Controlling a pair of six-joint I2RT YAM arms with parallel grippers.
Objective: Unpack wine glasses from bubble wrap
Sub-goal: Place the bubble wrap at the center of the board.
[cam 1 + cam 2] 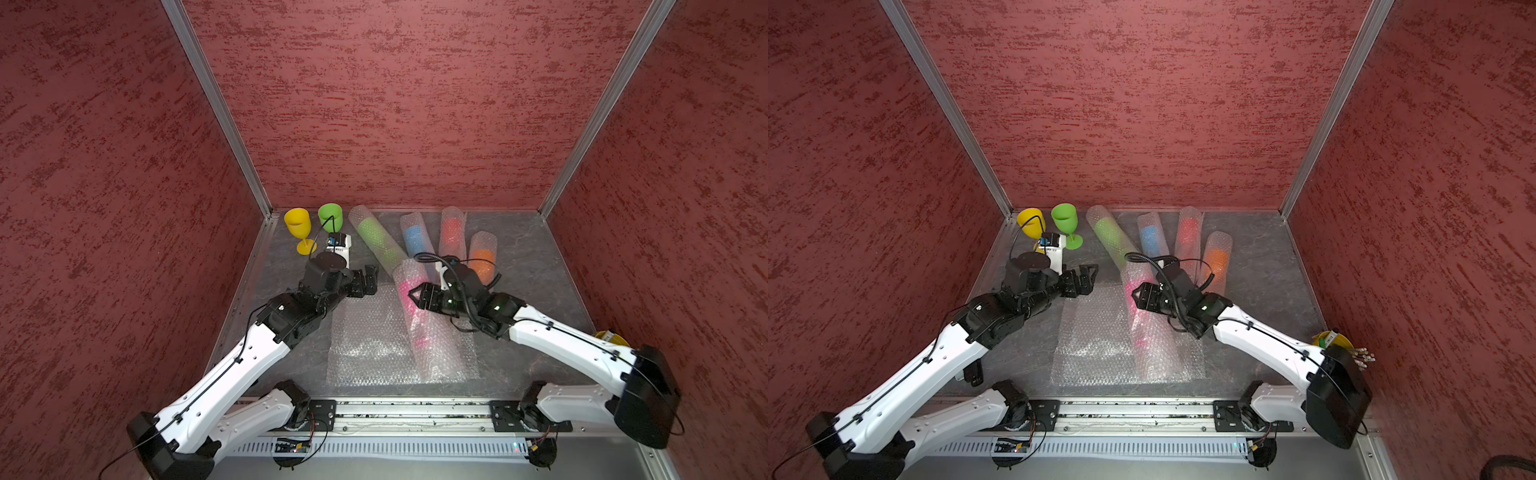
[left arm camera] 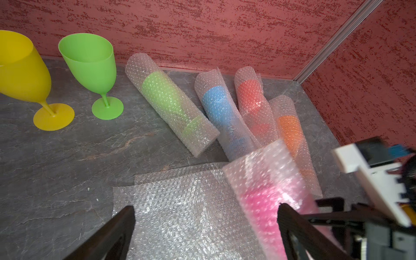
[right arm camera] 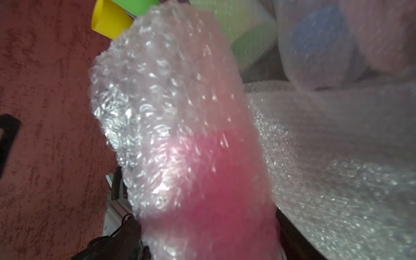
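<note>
My right gripper point(image 1: 413, 295) point(image 3: 207, 229) is shut on a bubble wrap roll holding the pink wine glass point(image 1: 419, 324) point(image 3: 180, 135), whose far end is tilted up off a flat bubble wrap sheet point(image 1: 365, 340). My left gripper point(image 1: 372, 276) point(image 2: 204, 208) hangs open over that sheet, just left of the pink roll point(image 2: 265, 191), holding nothing. Unwrapped yellow point(image 1: 297, 226) and green point(image 1: 330, 216) wine glasses stand upright at the back left. Wrapped green point(image 1: 376, 241), blue point(image 1: 415, 241), red point(image 1: 452, 232) and orange point(image 1: 482, 257) glasses lie along the back.
Red walls close in the grey table point(image 1: 540, 266) on three sides. A small yellow bucket point(image 1: 1335, 340) with pencils sits at the right edge behind my right arm. The arms' mounting rail point(image 1: 415, 411) runs along the front.
</note>
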